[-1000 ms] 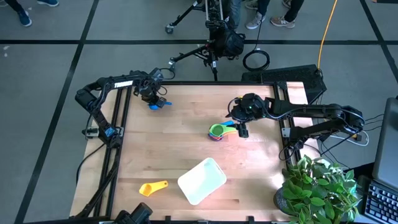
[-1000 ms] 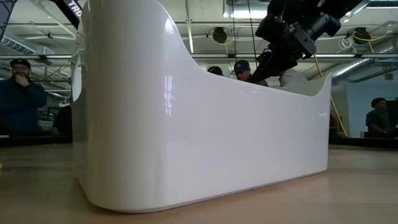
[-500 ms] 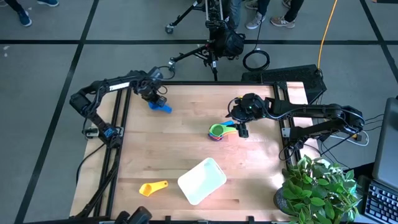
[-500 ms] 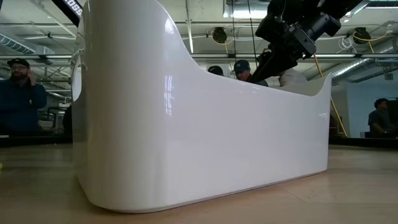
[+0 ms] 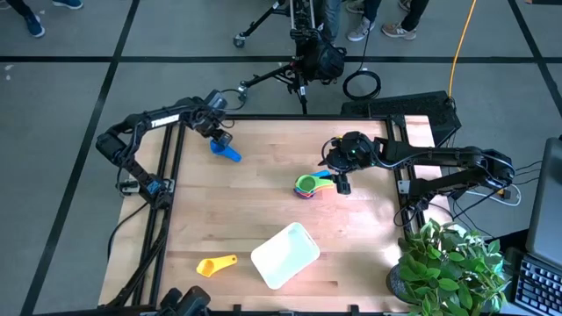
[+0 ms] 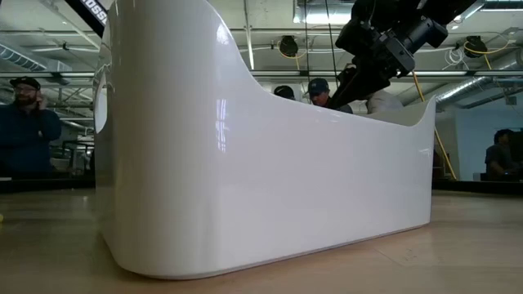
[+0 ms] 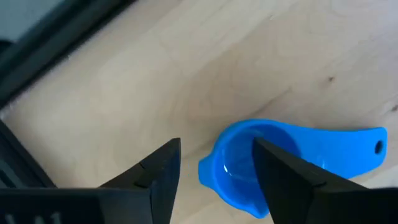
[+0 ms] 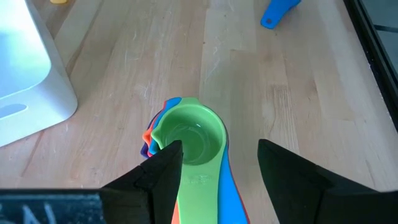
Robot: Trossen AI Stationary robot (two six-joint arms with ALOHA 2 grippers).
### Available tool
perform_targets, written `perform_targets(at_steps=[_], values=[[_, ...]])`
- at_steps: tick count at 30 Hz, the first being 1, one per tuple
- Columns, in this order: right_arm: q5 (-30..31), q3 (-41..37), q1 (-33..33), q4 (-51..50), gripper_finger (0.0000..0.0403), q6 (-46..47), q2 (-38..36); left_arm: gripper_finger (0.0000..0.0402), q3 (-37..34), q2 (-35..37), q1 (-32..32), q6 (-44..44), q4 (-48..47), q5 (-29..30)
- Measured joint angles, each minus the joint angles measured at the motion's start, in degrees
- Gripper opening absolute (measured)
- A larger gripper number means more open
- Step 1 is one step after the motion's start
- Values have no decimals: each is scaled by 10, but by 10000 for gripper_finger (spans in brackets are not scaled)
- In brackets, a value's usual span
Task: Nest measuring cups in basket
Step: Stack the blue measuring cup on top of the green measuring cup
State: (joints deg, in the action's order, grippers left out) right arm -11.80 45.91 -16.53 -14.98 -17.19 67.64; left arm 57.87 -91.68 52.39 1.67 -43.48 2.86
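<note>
Left gripper: at 11 o'clock on the bench, fingers spread and released; 1 s ago it was clamped on the cup, which now lies free.
Blue cup: on the bench between the spread fingers, handle pointing away.
Yellow cup: at 7 o'clock, well apart.
Basket: at 6 o'clock, unmoved.
Nested stack: green cup on top, unchanged.
Right gripper: fingers apart over the stack's handles, unmoved.
</note>
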Motion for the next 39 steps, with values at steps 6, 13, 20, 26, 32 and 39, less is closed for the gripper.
perform_targets(at_steps=[6,13,20,26,32,39], values=[[1,0,0,2,201,0,0,186,0,0,7,-49,7,-23],[15,0,0,2,201,0,0,162,0,-15,16,-81,2,-31],[15,0,0,2,201,0,0,172,0,-47,15,-95,3,-31],[15,0,0,2,201,0,0,155,0,-51,13,-95,-2,-30],[15,0,0,2,201,0,0,62,0,-51,3,-82,-33,-30],[15,0,0,2,201,0,0,35,0,-50,-11,-38,-34,-60]])
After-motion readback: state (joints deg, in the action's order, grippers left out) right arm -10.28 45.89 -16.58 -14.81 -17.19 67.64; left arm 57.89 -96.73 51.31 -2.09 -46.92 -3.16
